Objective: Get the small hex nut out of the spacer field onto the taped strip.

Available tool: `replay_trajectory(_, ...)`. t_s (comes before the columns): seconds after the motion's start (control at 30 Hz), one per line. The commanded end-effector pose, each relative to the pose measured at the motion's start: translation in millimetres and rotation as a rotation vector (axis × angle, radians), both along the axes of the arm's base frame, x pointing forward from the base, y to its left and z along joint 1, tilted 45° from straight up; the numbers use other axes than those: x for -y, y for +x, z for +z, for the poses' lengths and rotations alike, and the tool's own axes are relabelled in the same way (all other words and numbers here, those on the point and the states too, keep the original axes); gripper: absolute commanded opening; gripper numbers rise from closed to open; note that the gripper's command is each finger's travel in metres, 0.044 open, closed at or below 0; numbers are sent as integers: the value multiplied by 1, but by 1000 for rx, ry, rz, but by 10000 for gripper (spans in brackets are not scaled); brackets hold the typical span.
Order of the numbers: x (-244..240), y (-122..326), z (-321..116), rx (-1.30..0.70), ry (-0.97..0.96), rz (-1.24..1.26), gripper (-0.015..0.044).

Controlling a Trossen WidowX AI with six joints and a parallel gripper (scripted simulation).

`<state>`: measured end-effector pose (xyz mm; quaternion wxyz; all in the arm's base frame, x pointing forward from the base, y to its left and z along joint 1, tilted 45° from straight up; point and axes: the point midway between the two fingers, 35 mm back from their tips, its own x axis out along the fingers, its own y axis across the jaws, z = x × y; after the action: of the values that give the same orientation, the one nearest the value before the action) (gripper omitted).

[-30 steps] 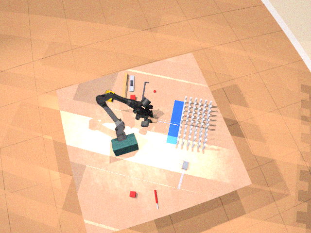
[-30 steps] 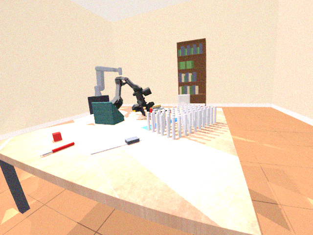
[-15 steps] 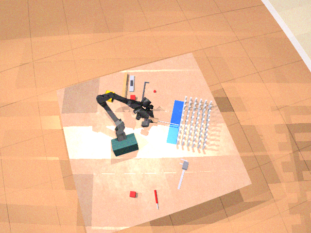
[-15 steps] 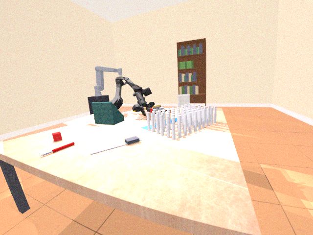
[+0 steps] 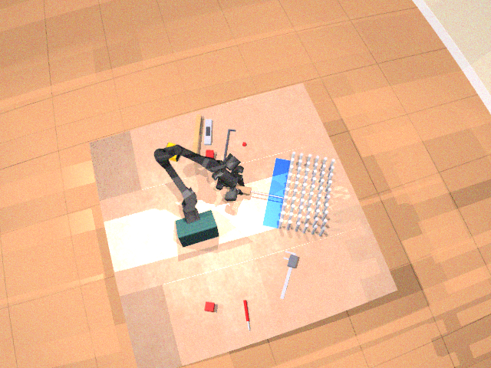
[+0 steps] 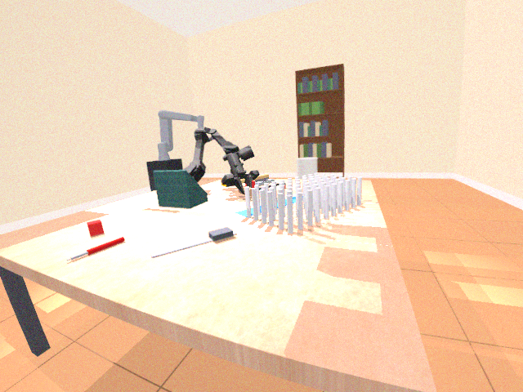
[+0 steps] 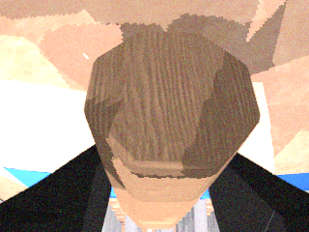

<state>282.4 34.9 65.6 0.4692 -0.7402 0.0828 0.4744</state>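
My gripper [image 5: 239, 190] [image 6: 246, 183] is shut on the wooden handle [image 5: 245, 191] [image 7: 166, 101] of a thin metal-rod tool, low in front of the field. The rod [image 5: 263, 194] runs across the blue taped strip [image 5: 281, 168] [image 7: 295, 182], and its far end is at the front row of spacers in the top view. I cannot tell whether it touches one. The handle hides most of the wrist view. The metal spacers [image 5: 293, 155] [image 6: 299, 211] stand upright in rows behind the strip. The hex nut cannot be made out.
A dark L-shaped hook tool [image 5: 226, 144], a grey device [image 5: 208, 138], a wooden bar [image 5: 197, 134] and red blocks [image 5: 209, 152] [image 5: 209, 306] lie about. A caliper-like tool [image 5: 286, 281] [image 6: 221, 233] and a red screwdriver-like tool [image 5: 246, 310] [image 6: 106, 245] lie beyond the field's side.
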Motion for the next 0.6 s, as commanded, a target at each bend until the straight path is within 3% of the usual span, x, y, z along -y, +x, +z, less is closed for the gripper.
replay_trajectory(0.0,2,4,0,8,-2,1,0)
replay_trajectory(0.57,5,11,-3,9,-3,1,0)
